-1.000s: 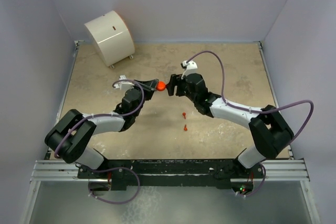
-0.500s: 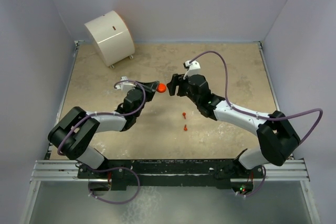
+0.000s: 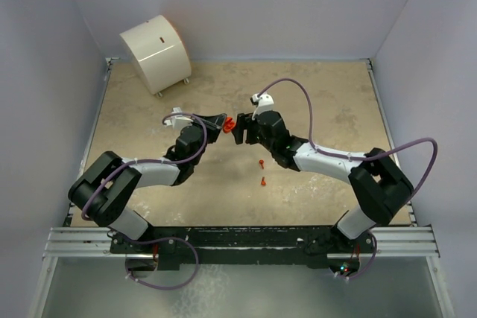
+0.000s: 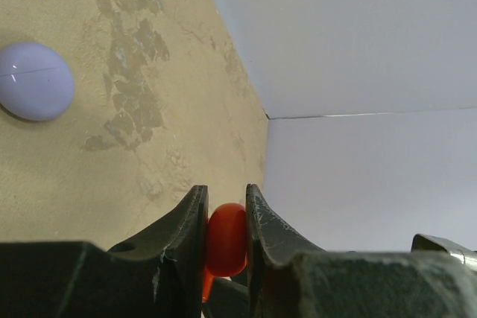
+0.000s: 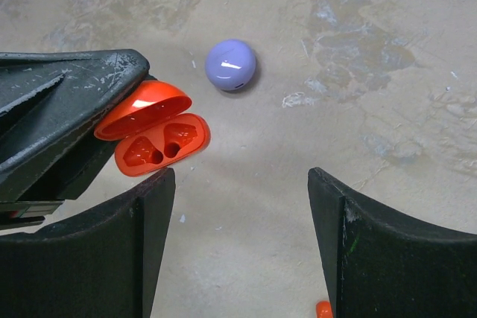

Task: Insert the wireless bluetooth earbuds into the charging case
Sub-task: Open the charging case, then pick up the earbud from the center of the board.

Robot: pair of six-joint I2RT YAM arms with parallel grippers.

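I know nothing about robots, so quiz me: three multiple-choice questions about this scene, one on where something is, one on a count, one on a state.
1. Where is the orange charging case?
A) lying loose, untouched
B) clamped in the left arm's jaws
C) clamped in the right arm's jaws

2. How many orange earbuds lie loose on the table?
A) none
B) two
C) five

3. The orange case's lid is:
A) open
B) shut
C) missing

Answers:
1 B: the left wrist view shows both jaws pressing on its sides.
2 B: the top view shows two small orange pieces near the middle of the table.
3 A: the right wrist view shows the lid raised and both sockets bare.
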